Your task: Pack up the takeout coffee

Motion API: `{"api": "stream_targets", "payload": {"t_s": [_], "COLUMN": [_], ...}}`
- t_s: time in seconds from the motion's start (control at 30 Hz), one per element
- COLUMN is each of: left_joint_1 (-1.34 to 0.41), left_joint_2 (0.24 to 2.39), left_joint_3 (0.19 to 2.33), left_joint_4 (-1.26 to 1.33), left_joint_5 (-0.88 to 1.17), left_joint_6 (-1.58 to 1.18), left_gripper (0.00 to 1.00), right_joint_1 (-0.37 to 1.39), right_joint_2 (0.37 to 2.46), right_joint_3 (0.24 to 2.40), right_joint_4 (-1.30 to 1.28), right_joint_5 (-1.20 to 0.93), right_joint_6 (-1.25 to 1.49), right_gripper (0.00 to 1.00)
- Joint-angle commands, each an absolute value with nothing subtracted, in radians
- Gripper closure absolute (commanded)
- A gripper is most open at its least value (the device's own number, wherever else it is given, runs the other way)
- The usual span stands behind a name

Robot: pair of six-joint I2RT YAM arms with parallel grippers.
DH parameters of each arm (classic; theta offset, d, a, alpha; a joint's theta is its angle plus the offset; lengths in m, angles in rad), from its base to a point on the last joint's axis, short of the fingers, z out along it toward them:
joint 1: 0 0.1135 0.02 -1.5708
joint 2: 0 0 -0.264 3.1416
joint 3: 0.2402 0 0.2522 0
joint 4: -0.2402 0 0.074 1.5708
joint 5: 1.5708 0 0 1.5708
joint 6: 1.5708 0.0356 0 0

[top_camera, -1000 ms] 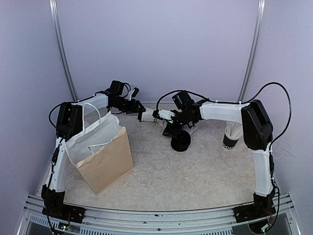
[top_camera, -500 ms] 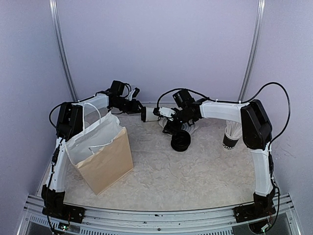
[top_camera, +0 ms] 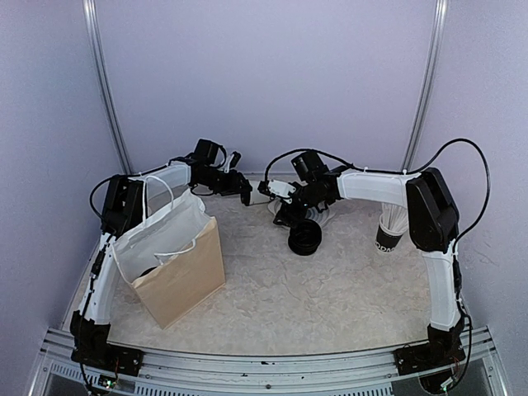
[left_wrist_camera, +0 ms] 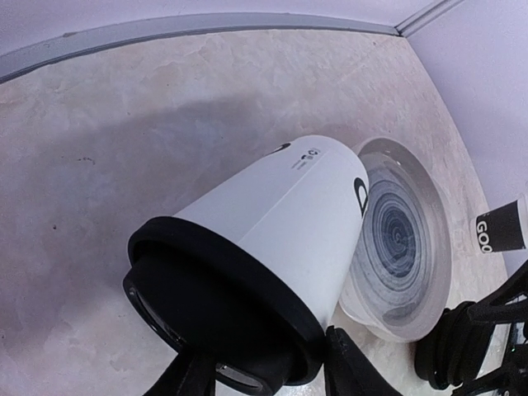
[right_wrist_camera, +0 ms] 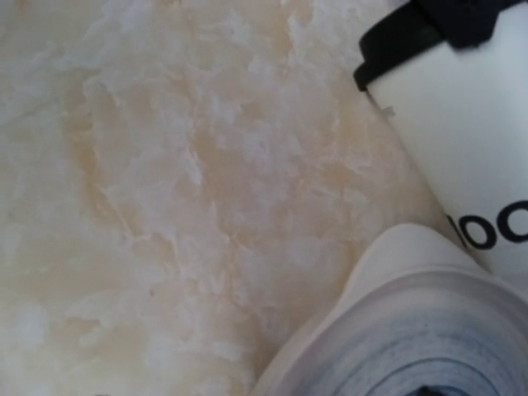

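Nearest: paper bag (top_camera: 177, 268), standing open-mouthed; the carry would best end with the takeout coffee (left_wrist_camera: 280, 219) turned lid-up over that mouth and lowered straight in before release. Beyond the bag's far right corner: left gripper (left_wrist_camera: 268, 373), jaws partly closed on that cup's black lid (left_wrist_camera: 219, 301), the cup tilted, nearly on its side. Farther from the bag: pale shallow bowl; right gripper (top_camera: 285, 216), opening not discernible.

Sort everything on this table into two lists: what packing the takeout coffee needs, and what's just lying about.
For the job:
- white cup with black lid
- paper bag

Lying about:
- black cup of white straws
- stack of black lids
- pale vessel, blue inside
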State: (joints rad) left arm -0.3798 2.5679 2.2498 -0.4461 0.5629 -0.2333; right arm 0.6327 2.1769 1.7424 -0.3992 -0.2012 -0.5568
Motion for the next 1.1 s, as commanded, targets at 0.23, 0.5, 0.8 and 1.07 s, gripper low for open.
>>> {"api": "stream_targets", "payload": {"t_s": [0.23, 0.5, 0.8, 1.07], "left_joint_1": [-0.376, -0.377, -0.416, -0.538], "left_joint_2": [2.578, 2.381, 2.18, 1.935], "left_joint_3": [2.267, 2.18, 2.19, 2.153], "left_joint_4": [-0.447, -0.473, -0.539, -0.606], "left_joint_5": [0.519, 0.426, 0.265, 0.057], "left_joint_6": [-0.232, -0.126, 0.01, 0.155], "left_gripper": [0.7, 0.7, 0.7, 0.7], "right_joint_1": [0.636, 0.636, 0.635, 0.628], "right_joint_2": [2.183, 2.117, 1.961, 1.786], "right_joint_3": [1.749, 1.748, 1.665, 1.534], "right_joint_4": [-0.411, -0.452, -0.478, -0.482], "right_joint_5": [-0.227, -0.26, -0.266, -0.21], "right_joint_6": [-0.542, -0.53, -0.515, -0.531], "right_gripper": [0.23, 0.23, 0.23, 0.23]}}
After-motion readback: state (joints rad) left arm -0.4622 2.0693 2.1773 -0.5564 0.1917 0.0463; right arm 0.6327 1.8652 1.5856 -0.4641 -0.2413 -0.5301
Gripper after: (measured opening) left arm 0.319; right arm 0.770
